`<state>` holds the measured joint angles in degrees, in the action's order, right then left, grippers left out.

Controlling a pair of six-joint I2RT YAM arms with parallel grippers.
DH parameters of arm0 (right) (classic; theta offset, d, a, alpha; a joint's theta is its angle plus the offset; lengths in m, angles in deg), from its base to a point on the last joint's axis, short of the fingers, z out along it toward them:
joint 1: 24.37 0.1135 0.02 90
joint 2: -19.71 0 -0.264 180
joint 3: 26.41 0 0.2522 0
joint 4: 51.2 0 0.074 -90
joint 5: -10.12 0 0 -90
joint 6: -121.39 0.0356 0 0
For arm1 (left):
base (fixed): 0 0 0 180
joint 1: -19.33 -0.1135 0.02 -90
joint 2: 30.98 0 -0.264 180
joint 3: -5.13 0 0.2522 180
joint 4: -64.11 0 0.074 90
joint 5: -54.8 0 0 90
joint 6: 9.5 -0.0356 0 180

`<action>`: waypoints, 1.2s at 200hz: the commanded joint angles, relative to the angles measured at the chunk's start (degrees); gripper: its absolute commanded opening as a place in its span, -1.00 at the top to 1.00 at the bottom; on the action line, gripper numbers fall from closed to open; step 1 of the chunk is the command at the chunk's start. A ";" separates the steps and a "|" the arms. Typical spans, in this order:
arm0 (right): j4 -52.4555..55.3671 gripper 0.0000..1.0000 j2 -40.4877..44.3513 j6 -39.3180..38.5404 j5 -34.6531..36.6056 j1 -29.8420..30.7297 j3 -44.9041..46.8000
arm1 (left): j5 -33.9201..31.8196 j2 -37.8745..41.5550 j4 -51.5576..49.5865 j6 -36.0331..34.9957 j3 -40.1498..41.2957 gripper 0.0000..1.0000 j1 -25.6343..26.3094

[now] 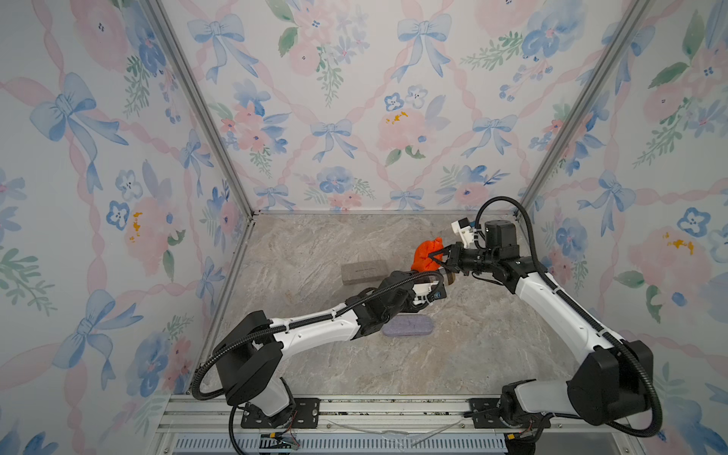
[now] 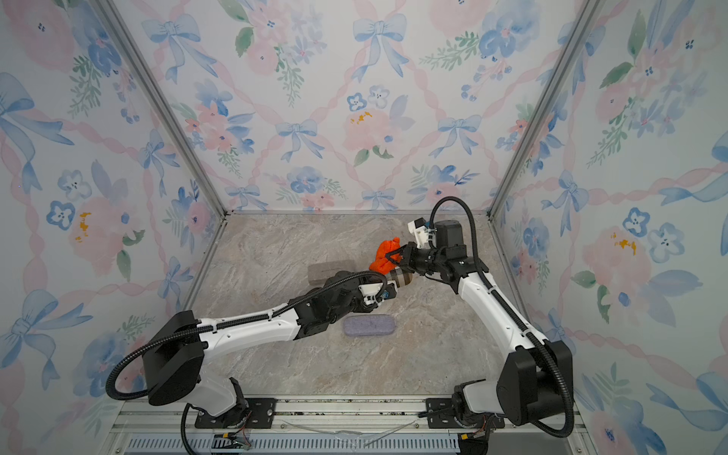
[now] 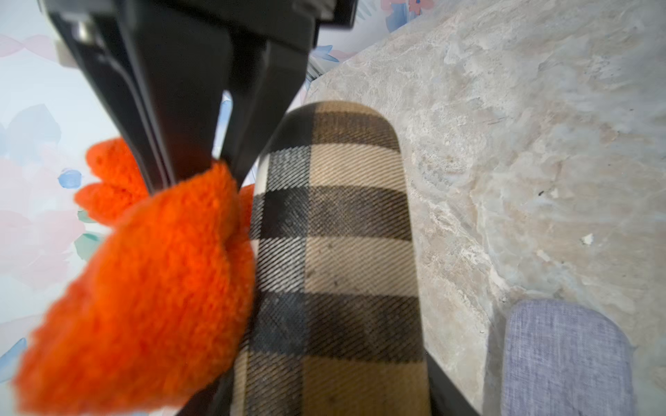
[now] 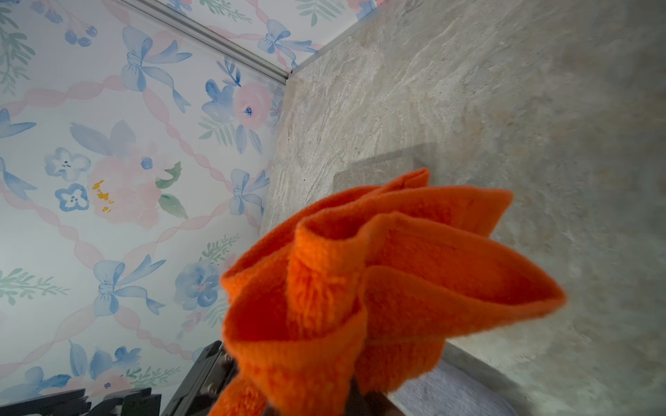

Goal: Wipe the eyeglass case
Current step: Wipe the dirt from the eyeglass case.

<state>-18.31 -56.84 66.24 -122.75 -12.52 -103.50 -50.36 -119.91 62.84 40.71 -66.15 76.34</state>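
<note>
My left gripper is shut on a tan-and-black plaid eyeglass case and holds it above the table; its dark fingers flank the near end of the case. In both top views only the far tip of the eyeglass case pokes out past the left wrist. The right gripper is shut on a bunched orange cloth. That orange cloth presses against one long side of the case. The cloth hides the right jaws in the right wrist view.
A grey rectangular box lies on the marble table behind the left arm. A blue-grey fabric case lies flat below the left forearm. Floral walls enclose three sides.
</note>
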 commanded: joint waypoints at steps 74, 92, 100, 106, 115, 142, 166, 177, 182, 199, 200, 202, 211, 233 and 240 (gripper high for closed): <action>4.21 1.00 -0.94 -2.19 -0.28 6.58 -3.07 | -3.03 2.23 6.23 -1.58 -0.84 0.36 -0.25; 7.46 1.00 -1.82 -5.10 -0.33 5.41 -4.81 | -3.16 2.77 6.31 -2.17 -0.54 0.36 -0.32; 10.16 1.00 -1.78 -7.01 -0.21 3.67 -4.96 | -3.41 3.14 6.40 -2.54 -0.34 0.36 -0.35; 12.05 1.00 -1.63 -8.31 -0.51 2.02 -4.74 | -3.66 3.45 6.41 -2.74 -0.31 0.36 -0.35; 14.31 1.00 -1.04 -10.01 -1.54 -0.82 -3.91 | -3.90 3.80 6.39 -3.17 -0.23 0.36 -0.34; 21.39 1.00 1.49 -15.05 -1.10 -5.76 -3.55 | -4.11 4.44 6.41 -3.52 0.15 0.37 -0.33; 15.26 1.00 1.74 -10.00 -1.42 -2.28 -2.84 | -3.72 4.29 6.48 -2.84 -0.18 0.37 -0.35; 10.62 1.00 0.67 -6.97 -1.58 1.54 -2.85 | -3.54 3.98 6.58 -2.75 -0.49 0.37 -0.37; 9.21 1.00 -0.10 -6.02 -1.73 3.09 -3.15 | -3.66 3.79 6.58 -2.75 -0.64 0.37 -0.33; 8.57 1.00 -2.05 -6.23 -1.99 6.50 -4.17 | -4.02 3.62 6.58 -2.75 -0.73 0.37 -0.39; 8.73 1.00 -2.08 -6.39 -1.93 6.50 -4.17 | -4.06 3.60 6.58 -2.75 -0.70 0.37 -0.40; 9.19 1.00 -2.10 -6.75 -1.81 6.58 -4.17 | -4.10 3.61 6.54 -2.79 -0.63 0.37 -0.41; 11.52 1.00 -1.90 -8.69 -1.26 5.47 -3.74 | -4.18 4.00 6.58 -2.79 -0.39 0.37 -0.46; 15.59 1.00 1.51 -11.85 -2.11 -2.32 0.01 | -4.62 5.38 6.50 -2.02 0.43 0.37 -1.12; 17.08 1.00 3.04 -13.09 -2.09 -5.23 0.99 | -4.72 6.00 6.37 -1.29 0.69 0.38 -1.44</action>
<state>-10.66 -57.39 57.15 -123.91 -10.57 -106.28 -52.30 -118.53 62.03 37.16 -65.36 76.56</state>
